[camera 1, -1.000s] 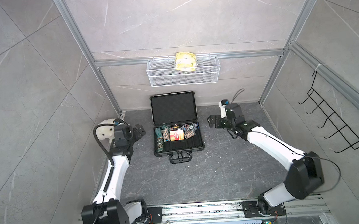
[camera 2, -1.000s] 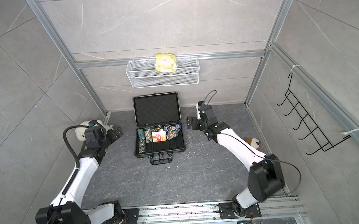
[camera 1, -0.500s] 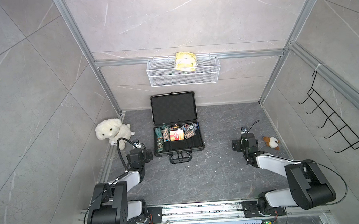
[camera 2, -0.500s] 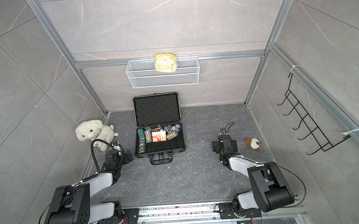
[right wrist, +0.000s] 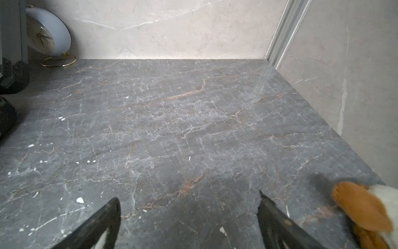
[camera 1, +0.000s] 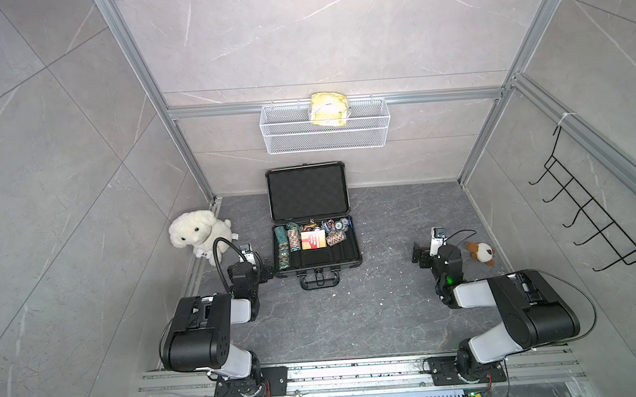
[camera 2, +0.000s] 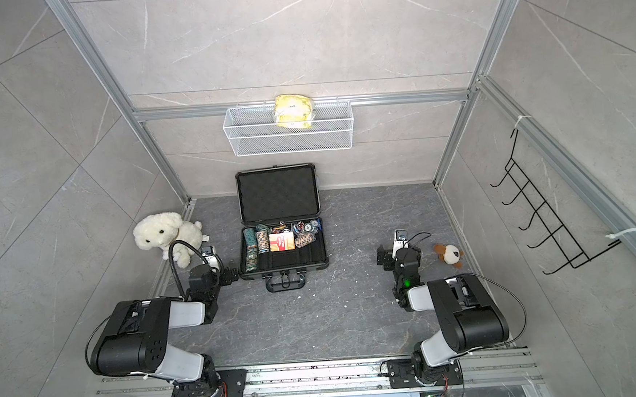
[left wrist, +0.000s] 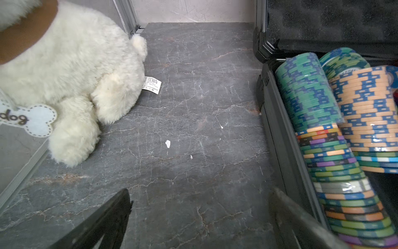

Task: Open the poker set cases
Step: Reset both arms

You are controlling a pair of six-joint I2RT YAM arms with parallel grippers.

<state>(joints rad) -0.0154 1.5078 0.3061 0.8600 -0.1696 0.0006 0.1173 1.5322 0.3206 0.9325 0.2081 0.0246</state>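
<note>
You had the left tool [left wrist: 201, 194] spread, the right tool [right wrist: 189, 197] spread too, both cropped in the wrist views, hard dark case [camera 1: 308, 194] open at the tabletop's [camera 1: 354, 318] far middle, foam-lined lid [camera 2: 277, 194] upright, ridged chips [left wrist: 312, 97] inside, fluffy white dog [left wrist: 75, 64] half cropped.

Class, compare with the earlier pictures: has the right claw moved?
Yes. The right claw drew back from beside the poker case toward the base rail, beside the brown plush.
</note>
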